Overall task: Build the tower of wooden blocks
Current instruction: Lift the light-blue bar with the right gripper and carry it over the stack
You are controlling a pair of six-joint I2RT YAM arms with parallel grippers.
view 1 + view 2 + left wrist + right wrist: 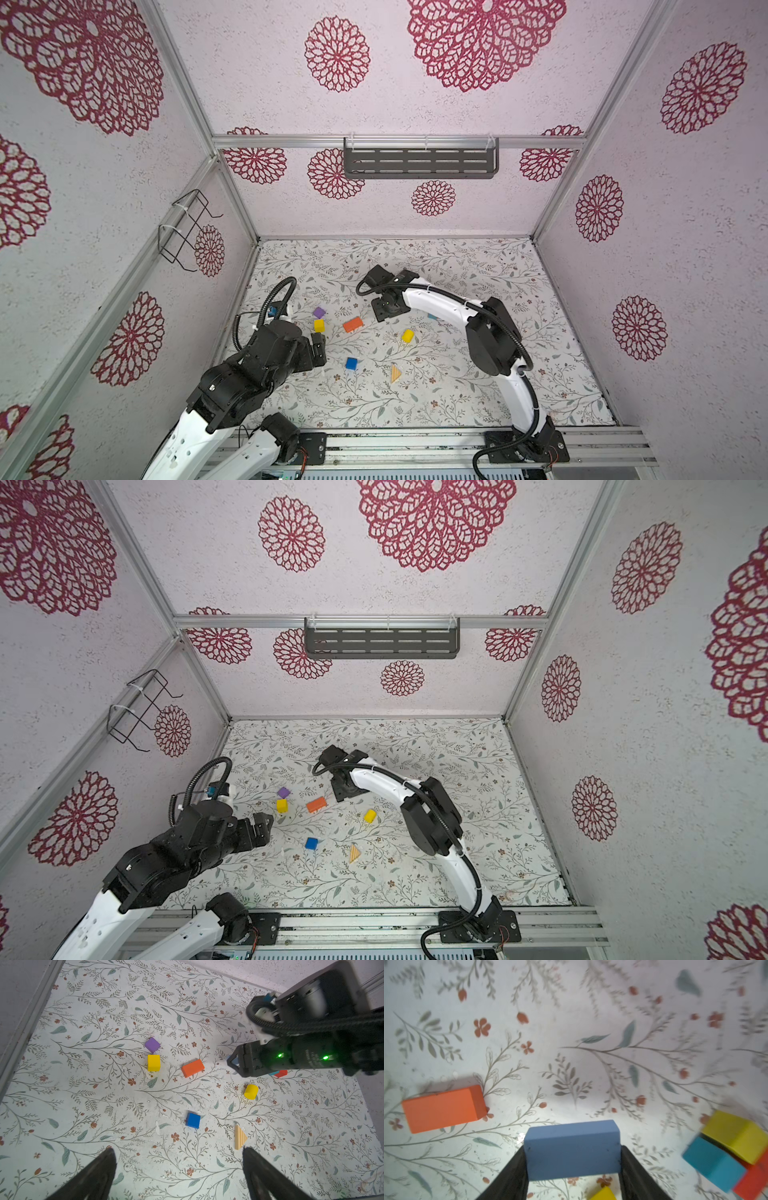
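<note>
Counter (436, 399) papered in a leaf-and-flower print. At far left, left end effector (177, 1148), fingers spread wide with nothing between them; hangs over the near-left part. Just beyond it, purple cube (318, 312) and yellow cube (319, 325) close together, purple one farther back. Next right, orange brick (353, 324) lying flat by itself; nearer the front, blue cube (351, 363), well apart from the others. Near the middle, right end effector (572, 1150), pointing down; clamps a pale blue brick (572, 1138), one finger against each short end. Contact of that brick with the counter impossible to tell. Toward the front, unpainted wedge (395, 373) lying flat, and behind it a small yellow block (407, 336). Under the right arm, cluster of yellow brick (735, 1136), teal block (712, 1163) and red block (753, 1185), touching one another; blurred, stacking order unclear.
</note>
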